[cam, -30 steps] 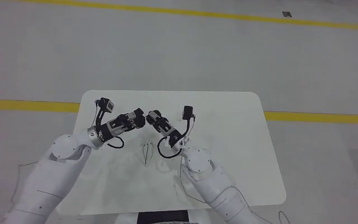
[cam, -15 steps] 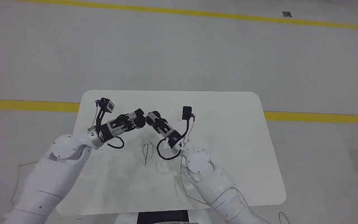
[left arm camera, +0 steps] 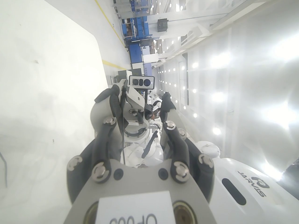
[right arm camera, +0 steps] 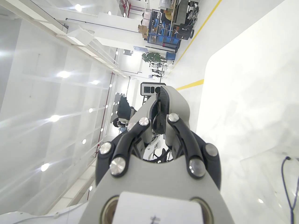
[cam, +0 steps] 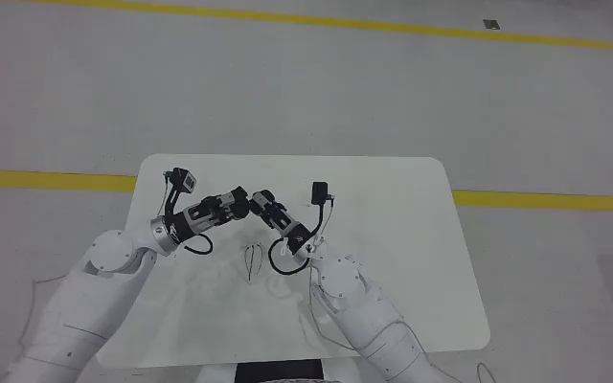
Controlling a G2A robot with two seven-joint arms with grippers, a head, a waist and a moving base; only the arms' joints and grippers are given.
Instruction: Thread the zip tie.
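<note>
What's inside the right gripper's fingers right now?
The right gripper is shut, with its ribbed pads pressed together. Nothing sticks out past them. Anything thin pinched between them would be covered by the pads, so I cannot tell whether it holds something.

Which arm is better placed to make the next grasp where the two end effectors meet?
Left, likely: the left end effector is open and faces the right end effector closely, which is shut. What the right one holds is unclear.

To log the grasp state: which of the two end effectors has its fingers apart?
The left end effector: a clear gap shows between its fingers, while the right end effector has its pads pressed together.
</note>
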